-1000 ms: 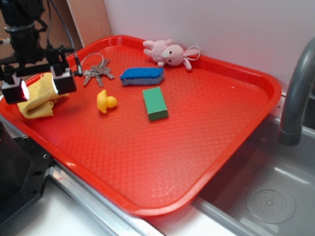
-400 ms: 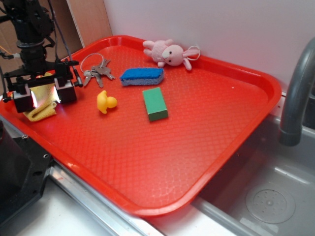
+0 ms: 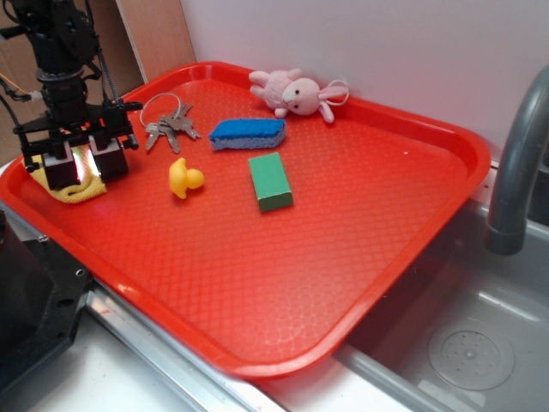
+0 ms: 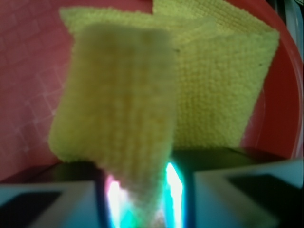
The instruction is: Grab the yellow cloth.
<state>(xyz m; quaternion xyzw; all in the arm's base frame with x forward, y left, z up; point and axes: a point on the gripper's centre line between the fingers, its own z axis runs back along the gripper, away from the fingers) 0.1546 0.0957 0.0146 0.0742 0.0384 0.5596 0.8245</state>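
At the left corner of the red tray (image 3: 369, 223), the claw (image 3: 79, 163) stands low over the yellow cloth (image 3: 77, 187), its 2 fingers drawn in close and clamped on a raised fold of the fabric. 1.0 s ago the fingers were spread wide and higher, with much of the cloth showing between and below them; 0.4 s ago they had dropped and narrowed. Now they are nearer still, and only a small yellow edge shows beneath them in the exterior view. The cloth has been bunched and sits slightly further back on the tray than before. Nothing else has shifted: the yellow rubber duck (image 3: 184, 177), the green block (image 3: 271, 180), the blue sponge (image 3: 248, 131), the keys (image 3: 168, 125) and the pink plush bunny (image 3: 294, 92) lie where they were.

In the wrist view the yellow cloth (image 4: 218, 90) fills most of the picture; the pinched fold in front is blurred, and the rest lies flat behind it against the tray's rim. The fingertips themselves show on either side of the fold and a bright glow at the bottom edge. From outside, the claw's body covers most of the cloth. The grey faucet (image 3: 519, 163) is cut off by the right edge, above the sink (image 3: 463, 343)
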